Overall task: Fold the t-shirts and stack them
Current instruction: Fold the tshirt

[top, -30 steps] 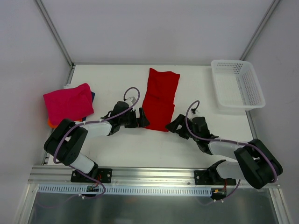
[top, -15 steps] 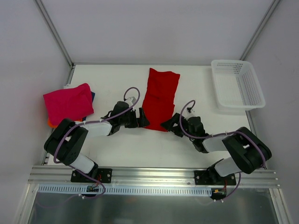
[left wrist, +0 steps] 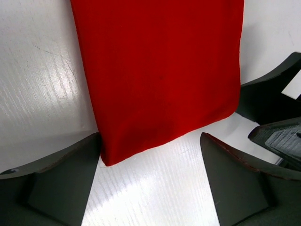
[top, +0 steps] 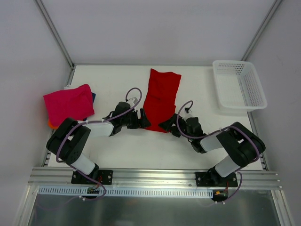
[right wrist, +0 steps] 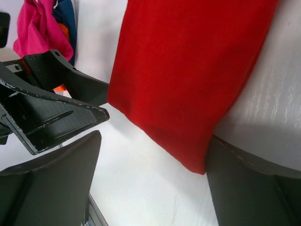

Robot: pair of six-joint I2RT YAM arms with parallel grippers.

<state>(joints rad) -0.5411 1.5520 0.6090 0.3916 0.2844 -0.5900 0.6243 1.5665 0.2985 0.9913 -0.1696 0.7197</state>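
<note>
The red t-shirt (top: 161, 99) lies flat on the white surface (top: 141, 146), folded into a long narrow strip that runs from the middle toward the far edge. Its near short end sits between the two arms.

The left fingers (left wrist: 61, 183) are spread wide, gripping nothing. One of them rests against the strip's near left corner, and the other stands clear of the cloth on bare surface. The right fingers (right wrist: 249, 183) are also spread wide and hold nothing, with the strip's near right corner just against one of them (the left arm's black fingers show in the right wrist view too, close by).

At the left edge, well apart from the red strip, is a stack of folded shirts. The magenta-pink shirt (top: 69, 103) is on top, with a blue shirt (top: 93, 98) and an orange shirt (top: 51, 125) peeking out beneath it.

The white mesh basket (top: 242, 109) stands upright at the far right corner of the surface, well apart from both arms. All of the shirts lie outside it, on the surface.
</note>
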